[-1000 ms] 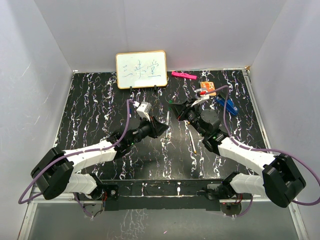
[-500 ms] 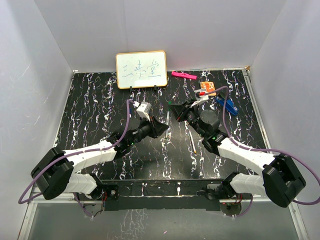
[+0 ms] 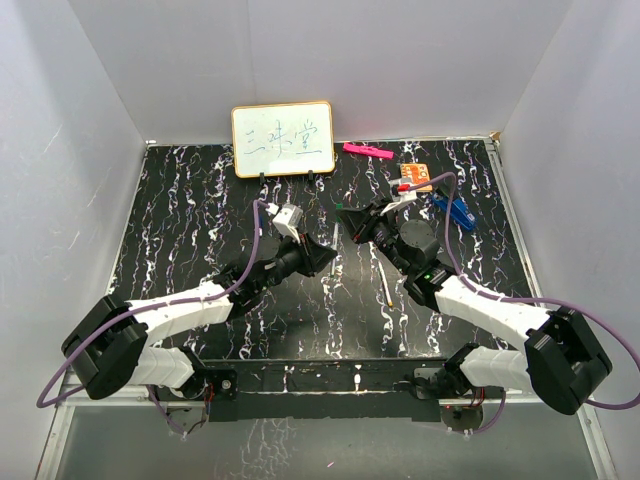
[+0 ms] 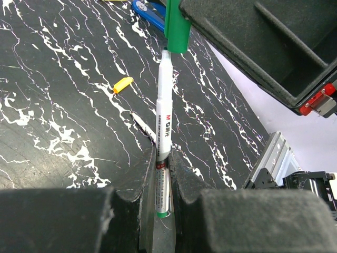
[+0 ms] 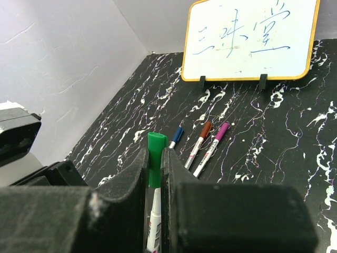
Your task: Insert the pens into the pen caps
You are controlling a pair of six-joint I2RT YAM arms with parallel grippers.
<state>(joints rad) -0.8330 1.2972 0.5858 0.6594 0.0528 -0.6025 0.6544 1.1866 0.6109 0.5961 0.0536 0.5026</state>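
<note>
My left gripper is shut on a white-barrelled pen with a green end, held above the table. The pen's front end meets the mouth of a green pen cap. My right gripper is shut on that green cap, with the pen's barrel showing below it. In the top view the two grippers face each other at mid-table, left and right. A loose yellow cap and an uncapped pen lie on the table. Three capped pens, blue, brown and purple, lie side by side.
A small whiteboard stands at the back of the black marbled table. A pink highlighter, an orange item and a blue clip-like object lie at the back right. White walls enclose the table.
The right gripper with the green cap has edged slightly toward the left gripper and its pen. Both grips are unchanged.
</note>
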